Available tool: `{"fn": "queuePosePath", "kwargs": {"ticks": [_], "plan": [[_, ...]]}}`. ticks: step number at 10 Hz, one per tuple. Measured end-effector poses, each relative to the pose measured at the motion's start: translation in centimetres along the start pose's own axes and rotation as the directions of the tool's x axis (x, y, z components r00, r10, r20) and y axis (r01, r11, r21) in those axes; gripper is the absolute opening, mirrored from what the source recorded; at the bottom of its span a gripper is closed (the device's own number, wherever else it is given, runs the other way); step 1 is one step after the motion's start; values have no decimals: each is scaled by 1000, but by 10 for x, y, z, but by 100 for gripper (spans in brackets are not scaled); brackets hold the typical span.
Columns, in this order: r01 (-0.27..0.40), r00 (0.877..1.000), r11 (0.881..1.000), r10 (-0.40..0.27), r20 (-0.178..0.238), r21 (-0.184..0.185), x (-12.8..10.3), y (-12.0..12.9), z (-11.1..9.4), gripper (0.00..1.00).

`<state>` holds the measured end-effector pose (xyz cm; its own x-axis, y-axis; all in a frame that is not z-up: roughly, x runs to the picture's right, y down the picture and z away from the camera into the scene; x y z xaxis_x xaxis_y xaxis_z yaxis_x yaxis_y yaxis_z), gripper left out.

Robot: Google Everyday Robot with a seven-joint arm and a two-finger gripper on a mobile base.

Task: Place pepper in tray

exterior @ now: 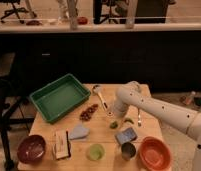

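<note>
The green tray (42,91) stands at the table's back left and has nothing in it. A small dark-green pepper (114,125) lies on the wooden table right of the middle. My gripper (114,114) hangs at the end of the white arm, which reaches in from the right. It is just above and behind the pepper, close to the table top. The tray is well to the gripper's left.
A second small green piece (128,120) lies right of the pepper, by a fork (139,118). A spoon (100,95) and a reddish-brown cluster (88,112) lie between gripper and tray. Along the front are a dark red bowl (31,148), a pale green cup (96,151), a metal cup (127,150), a blue block (126,135) and an orange bowl (155,153).
</note>
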<state>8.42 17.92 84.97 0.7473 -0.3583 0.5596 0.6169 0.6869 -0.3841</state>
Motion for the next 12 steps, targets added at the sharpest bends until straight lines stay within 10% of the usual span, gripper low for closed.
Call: {"fn": "queuePosePath", "kwargs": {"ticks": [4,12], "plan": [[-52,998,999,52,24,10,9,14,34,71],[-50,999,999,50,16,-12,15,26,24,0]]}}
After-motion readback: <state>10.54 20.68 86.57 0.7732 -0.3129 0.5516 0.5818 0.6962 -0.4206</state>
